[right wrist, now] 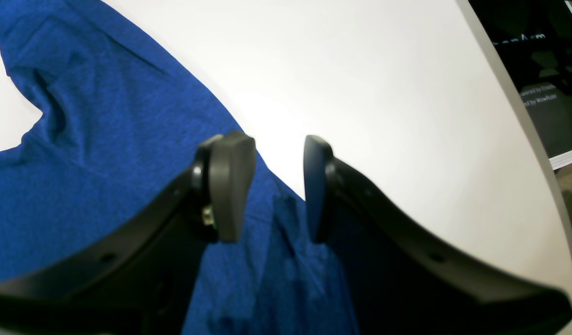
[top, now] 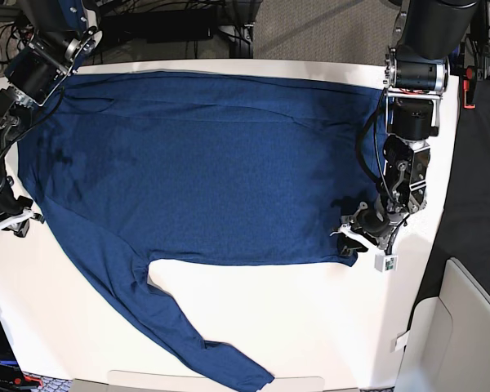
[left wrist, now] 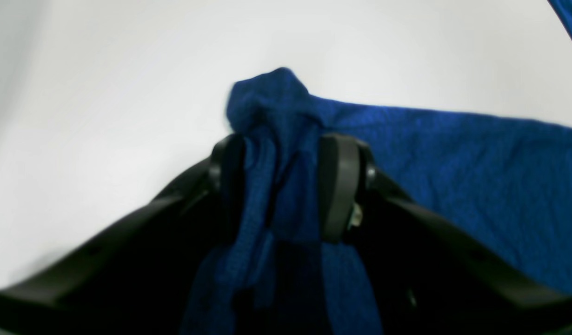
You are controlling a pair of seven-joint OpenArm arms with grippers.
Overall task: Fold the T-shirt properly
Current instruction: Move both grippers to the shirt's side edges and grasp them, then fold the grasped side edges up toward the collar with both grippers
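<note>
The dark navy-blue T-shirt (top: 212, 171) lies spread flat on the white table (top: 310, 327), with one long sleeve (top: 204, 343) running toward the front edge. My left gripper (left wrist: 281, 186) is closing on a bunched corner of the shirt (left wrist: 476, 177); in the base view it (top: 349, 237) sits at the body's front right corner. My right gripper (right wrist: 279, 186) is open, its fingers straddling the edge of the shirt (right wrist: 81, 139) well above the fabric. In the base view it (top: 16, 220) is at the shirt's far left edge.
The table's edge (right wrist: 523, 116) runs close to the right gripper's side, with a dark panel beyond it. Cables and dark equipment (top: 171, 24) lie behind the table. A pale bin (top: 465, 327) stands off the table's front right corner.
</note>
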